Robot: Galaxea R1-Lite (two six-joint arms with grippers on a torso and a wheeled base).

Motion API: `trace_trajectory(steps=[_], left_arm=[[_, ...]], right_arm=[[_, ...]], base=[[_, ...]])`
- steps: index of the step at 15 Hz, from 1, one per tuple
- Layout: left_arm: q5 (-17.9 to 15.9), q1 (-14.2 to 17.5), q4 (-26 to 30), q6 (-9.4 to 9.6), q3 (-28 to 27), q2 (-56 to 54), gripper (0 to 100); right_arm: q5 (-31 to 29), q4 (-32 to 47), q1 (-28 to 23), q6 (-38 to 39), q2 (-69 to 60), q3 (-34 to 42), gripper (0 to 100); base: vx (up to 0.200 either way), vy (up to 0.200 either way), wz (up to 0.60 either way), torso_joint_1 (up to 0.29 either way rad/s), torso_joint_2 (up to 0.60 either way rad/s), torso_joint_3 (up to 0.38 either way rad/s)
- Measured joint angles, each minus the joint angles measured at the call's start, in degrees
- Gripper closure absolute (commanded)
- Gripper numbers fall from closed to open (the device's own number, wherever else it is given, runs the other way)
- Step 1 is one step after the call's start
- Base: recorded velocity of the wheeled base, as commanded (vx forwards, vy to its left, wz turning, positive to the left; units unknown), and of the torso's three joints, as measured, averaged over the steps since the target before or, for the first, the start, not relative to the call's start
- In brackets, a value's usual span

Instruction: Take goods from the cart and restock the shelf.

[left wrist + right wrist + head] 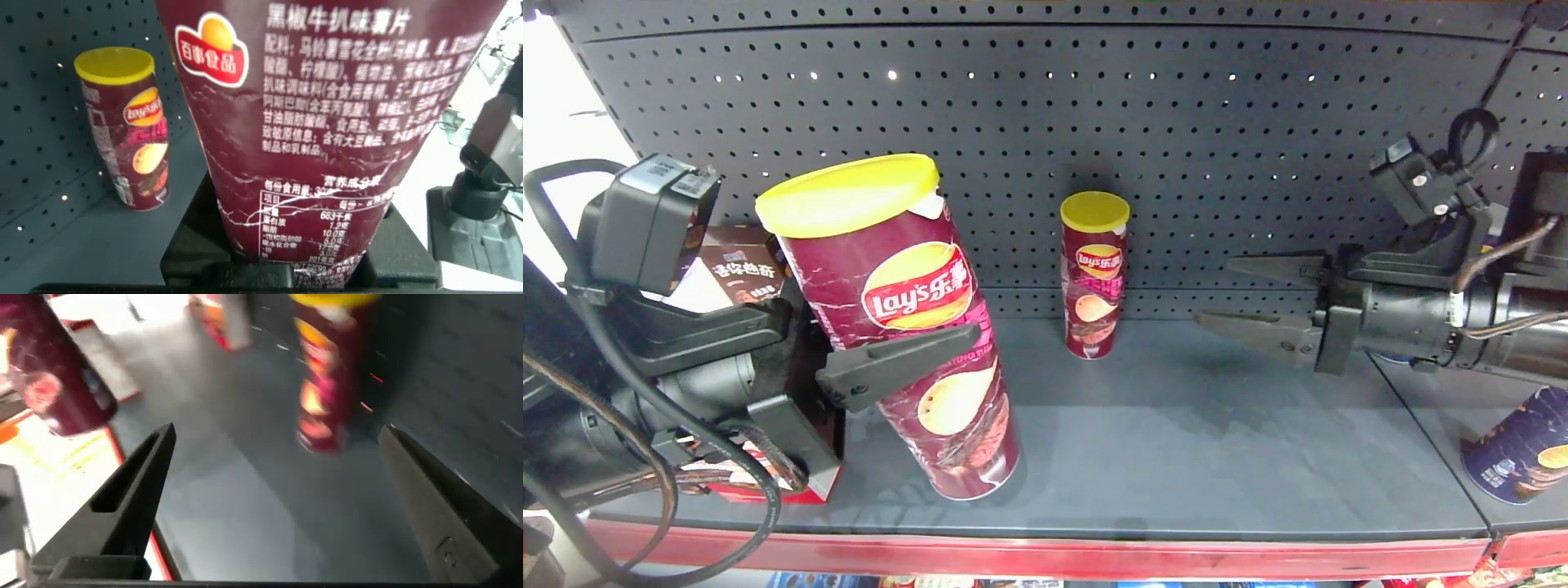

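A maroon chip can (pixel 915 327) with a yellow lid leans with its top tilted to the left, and its base is up in the air at the front left of the grey shelf (pixel 1176 457). My left gripper (pixel 894 355) is shut on its middle; the can's back label (pixel 327 122) looms close in the left wrist view. A second, matching can (pixel 1094 278) (pixel 131 131) (pixel 327 376) stands upright at the back centre against the pegboard. My right gripper (pixel 1215 292) (pixel 278 441) hangs open above the shelf to the right of that can, fingers pointing left, holding nothing.
A brown box (pixel 739 273) sits at the back left behind my left arm, and a red box (pixel 768 482) lies under it. A dark blue can (pixel 1519 457) stands on the adjoining shelf at right. The shelf's red front lip (pixel 1045 555) runs below.
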Motion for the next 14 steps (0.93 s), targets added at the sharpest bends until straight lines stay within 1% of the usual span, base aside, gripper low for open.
trace_trajectory(steps=[2,4,6,9,12,14], left_arm=[[-0.2,0.0,0.5,-0.16,0.2,-0.2,100],[-0.5,-0.1,0.7,-0.35,0.3,-0.4,100],[-0.9,-0.1,0.6,-0.60,0.3,-0.4,100],[-1.3,-0.2,0.6,-1.15,0.3,-0.4,100],[-1.3,-0.2,0.5,-1.22,0.3,-0.5,100],[-1.3,-0.1,0.4,-1.22,0.6,-0.7,100]], right_arm=[[7.6,-3.2,-1.0,-1.6,4.2,-2.6,0],[14.1,-8.2,-2.5,-2.7,8.5,-4.6,0],[18.4,-11.7,-4.1,-3.0,12.6,-6.3,0],[20.4,-13.8,-5.1,-3.0,17.6,-9.5,0],[22.4,-14.6,-5.8,-3.0,24.1,-16.8,0],[23.1,-14.6,-6.0,-2.8,27.5,-20.0,0]], base=[[0.000,0.000,0.00,0.000,0.00,0.000],[0.000,0.000,0.00,0.000,0.00,0.000],[0.000,0.000,0.00,0.000,0.00,0.000],[0.000,0.000,0.00,0.000,0.00,0.000],[0.000,0.000,0.00,0.000,0.00,0.000],[0.000,0.000,0.00,0.000,0.00,0.000]])
